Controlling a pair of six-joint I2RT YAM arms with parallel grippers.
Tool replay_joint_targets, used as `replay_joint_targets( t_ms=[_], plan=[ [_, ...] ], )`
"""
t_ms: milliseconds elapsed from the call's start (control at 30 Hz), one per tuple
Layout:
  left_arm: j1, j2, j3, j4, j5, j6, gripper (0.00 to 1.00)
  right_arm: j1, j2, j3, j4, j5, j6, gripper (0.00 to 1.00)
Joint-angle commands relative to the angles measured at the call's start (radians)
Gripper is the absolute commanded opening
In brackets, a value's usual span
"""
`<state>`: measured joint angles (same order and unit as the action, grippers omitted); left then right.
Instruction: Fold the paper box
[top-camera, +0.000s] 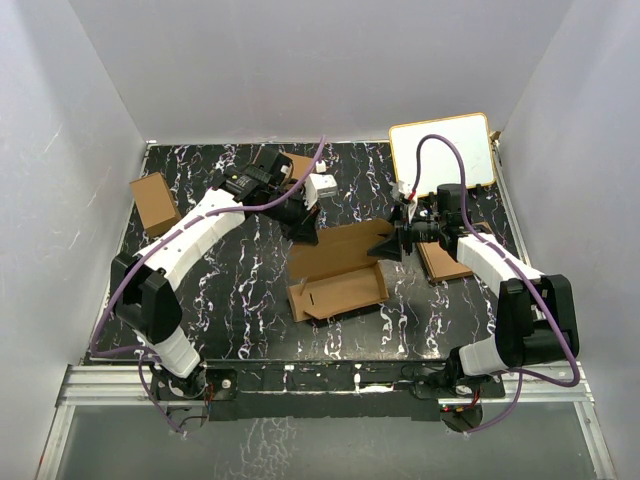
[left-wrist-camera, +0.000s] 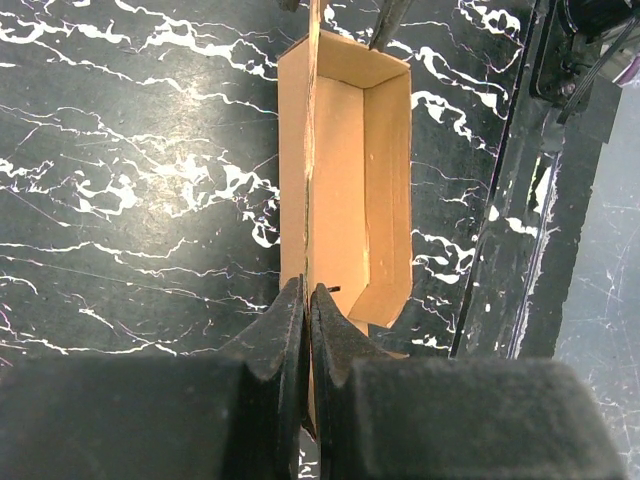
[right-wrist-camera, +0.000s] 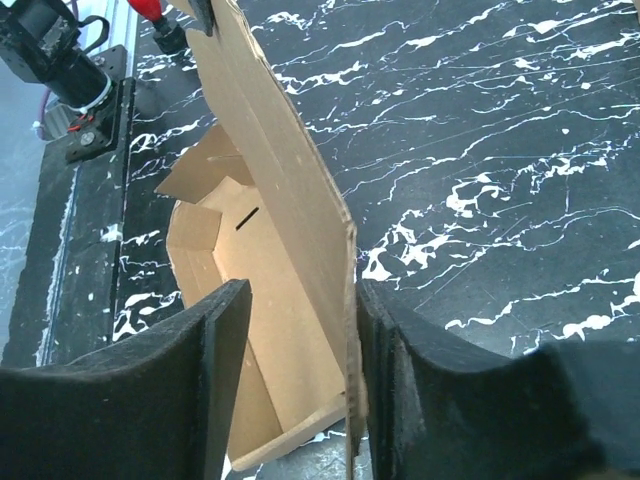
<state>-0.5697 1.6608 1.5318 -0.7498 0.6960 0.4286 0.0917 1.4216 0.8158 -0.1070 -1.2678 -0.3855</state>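
The paper box (top-camera: 340, 280) lies mid-table as a half-formed brown trough with one long panel standing up. My left gripper (top-camera: 303, 232) is shut on the top edge of that upright panel at its left end; in the left wrist view the fingertips (left-wrist-camera: 307, 290) pinch the thin cardboard edge, with the open trough (left-wrist-camera: 345, 170) stretching away beyond. My right gripper (top-camera: 385, 245) is at the panel's right end. In the right wrist view its jaws (right-wrist-camera: 302, 287) straddle the upright panel (right-wrist-camera: 270, 170), the right finger (right-wrist-camera: 385, 330) against the cardboard and the left finger (right-wrist-camera: 225, 330) clear of it.
A short brown carton (top-camera: 155, 200) sits at the back left edge and another (top-camera: 297, 163) behind the left arm. A white board (top-camera: 440, 150) leans at the back right. A flat brown pile of sheets (top-camera: 440, 263) lies under the right arm.
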Motion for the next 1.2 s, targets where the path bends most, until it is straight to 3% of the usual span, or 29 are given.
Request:
replay_joint_targets(
  t_ms=[0,167,267,633,667,800,900,1067,1167],
  plan=[
    [-0.009,-0.009,0.041,-0.039,0.037,0.048,0.00,0.005,-0.003,0.051,0.029,-0.090,-0.054,0.45],
    [-0.010,-0.009,0.042,-0.047,0.039,0.062,0.00,0.005,-0.008,0.053,0.019,-0.129,-0.059,0.27],
    [-0.010,-0.008,0.041,-0.046,0.041,0.064,0.00,0.005,-0.006,0.062,0.001,-0.132,-0.059,0.10],
    [-0.010,-0.027,0.023,-0.018,-0.003,0.063,0.00,-0.002,-0.012,0.083,-0.056,-0.136,-0.091,0.08],
    [-0.011,-0.032,0.019,0.001,-0.021,0.050,0.04,-0.003,-0.014,0.084,-0.057,-0.135,-0.093,0.08],
    [-0.011,-0.085,-0.022,0.099,-0.114,-0.037,0.48,-0.018,-0.027,0.082,-0.055,-0.113,-0.092,0.08],
    [-0.008,-0.183,-0.110,0.200,-0.201,-0.120,0.71,-0.045,-0.033,0.079,-0.056,-0.129,-0.091,0.08],
    [0.030,-0.489,-0.370,0.427,-0.442,-0.346,0.83,-0.062,-0.056,0.073,-0.069,-0.130,-0.114,0.08],
    [0.051,-0.730,-0.599,0.591,-0.444,-0.539,0.86,-0.064,-0.060,0.072,-0.078,-0.131,-0.130,0.08]
  ],
)
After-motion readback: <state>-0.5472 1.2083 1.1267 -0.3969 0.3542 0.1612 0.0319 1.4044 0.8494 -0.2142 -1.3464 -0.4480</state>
